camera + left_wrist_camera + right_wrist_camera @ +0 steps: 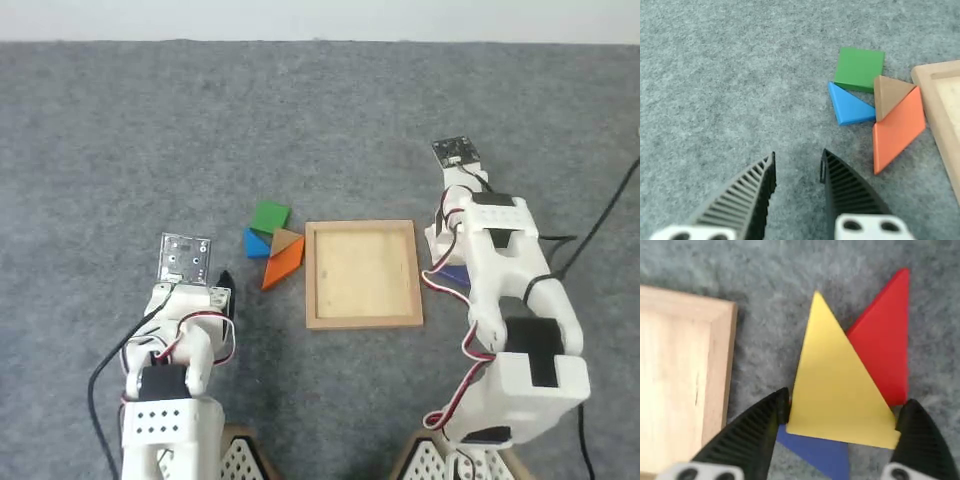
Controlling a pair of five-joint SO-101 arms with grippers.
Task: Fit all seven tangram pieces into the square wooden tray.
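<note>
The square wooden tray (311, 275) sits mid-counter, its bare wood floor showing, and from my high view the pieces lie on either side of it on the grey counter (150, 130).

Off the tray's left edge I see four pieces clustered. The green square (859, 69) is farthest from the arms. The blue triangle (850, 106) is just beside it. The tan triangle (890, 94) is wedged between the green square and the orange parallelogram (897, 130), and it touches both. The parallelogram's far end lies close against the tray rim.

The left gripper (798, 156) hangs over bare counter, short of that cluster and apart from every piece. Its fingers (750, 195) are spread, with only grey felt between the tips.

On the tray's other side, my right wrist camera shows the yellow triangle (835, 385) overlapping the red triangle (885, 350) and a dark blue piece (820, 452). The tray rim is near them. The right gripper (845, 407) brackets the yellow triangle's wide end, and its fingers (747, 435) are spread wide around it, one tip by an edge and the other at a corner. I cannot tell whether the triangle is off the counter.
</note>
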